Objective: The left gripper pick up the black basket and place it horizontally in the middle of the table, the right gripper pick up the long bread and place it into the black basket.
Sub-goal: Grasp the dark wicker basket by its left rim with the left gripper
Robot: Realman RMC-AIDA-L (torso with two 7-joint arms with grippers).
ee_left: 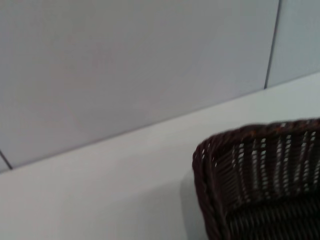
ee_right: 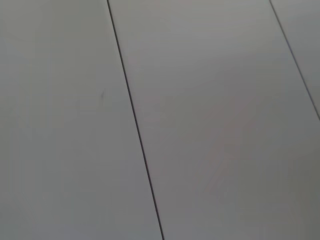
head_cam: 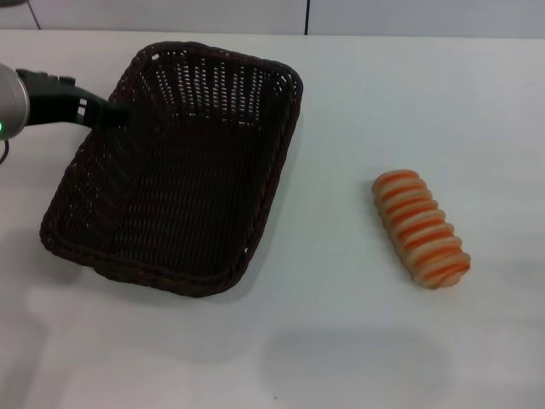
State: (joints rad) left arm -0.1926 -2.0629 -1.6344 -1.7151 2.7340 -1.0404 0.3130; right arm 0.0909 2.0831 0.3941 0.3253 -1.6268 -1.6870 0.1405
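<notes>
The black basket (head_cam: 174, 192) lies empty on the left half of the white table (head_cam: 383, 94), its long side running slantwise from front left to back right. My left gripper (head_cam: 122, 111) comes in from the left edge and is closed on the basket's left rim near the far corner. A corner of the basket also shows in the left wrist view (ee_left: 260, 180). The long bread (head_cam: 421, 227), striped orange and cream, lies alone on the table's right side, well apart from the basket. My right gripper is out of view; the right wrist view shows only wall panels.
A grey panelled wall (head_cam: 255, 13) runs along the table's far edge. Bare tabletop lies between the basket and the bread and along the front.
</notes>
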